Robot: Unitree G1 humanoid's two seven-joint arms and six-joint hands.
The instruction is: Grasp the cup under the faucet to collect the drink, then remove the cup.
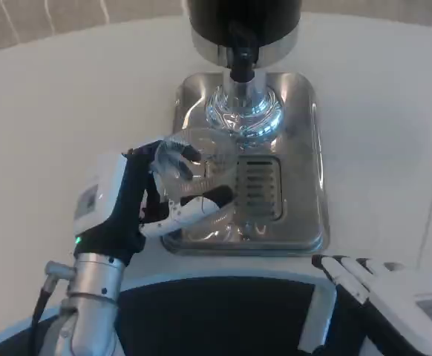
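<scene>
At the centre of the frame the left hand (145, 196) holds a clear cup (190, 174), its fingers (194, 210) wrapped around the cup's wall from the left side and below, so the open mouth faces up toward the dispenser. The cup sits over the left part of the steel drip tray (305, 193), just lower left of the black faucet (240, 55) that hangs from the dark dispenser body (246, 18) at the top centre. It looks slightly off from directly under the spout, toward the lower left, though the steep downward view makes that hard to judge. The side grip seems chosen to keep the cup upright and leave the rim clear for the pour. I cannot tell whether any drink is in the cup, since the glassy wall blends with reflections from the tray and the shiny column (244, 111) behind it. The slotted grate (257, 185) lies just right of the cup, placed to catch spills. The right hand (368, 278) waits at the lower right edge of the frame, over the near edge of the white desk (53, 111), well apart from the tray; its fingers lie stretched out together and hold nothing. By my reading the collecting step is underway and removal is not yet done.
</scene>
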